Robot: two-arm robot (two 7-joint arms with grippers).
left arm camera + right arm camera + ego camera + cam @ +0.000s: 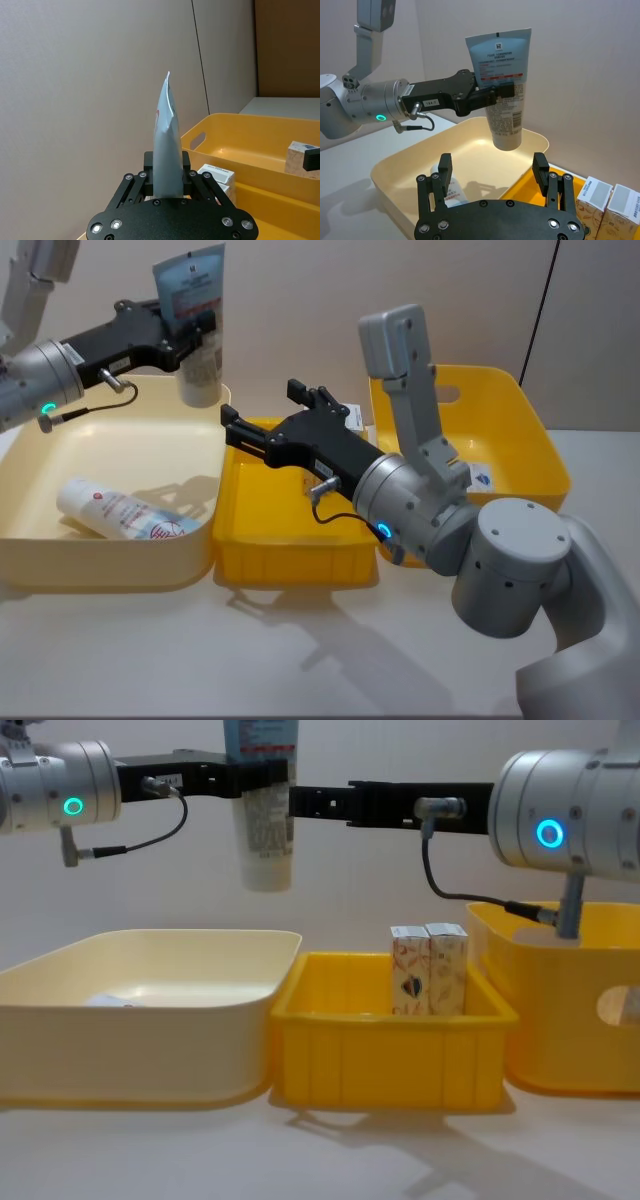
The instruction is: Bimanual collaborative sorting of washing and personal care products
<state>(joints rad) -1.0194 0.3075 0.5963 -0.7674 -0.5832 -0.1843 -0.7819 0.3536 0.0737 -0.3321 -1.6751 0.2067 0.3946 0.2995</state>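
Left gripper (200, 325) clamps blue-white tube (190, 280) cap-down over cream bin (100, 568) far rim, right gripper (492, 162) spread empty facing it; chest view shows cartons (428, 970) in yellow bin (380, 1060), head view second tube (120, 510) inside cream bin.

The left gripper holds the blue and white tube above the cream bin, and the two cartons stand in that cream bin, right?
Not quite. The left gripper does hold the tube above the cream bin, but the chest view shows the two cartons standing in the middle yellow bin.
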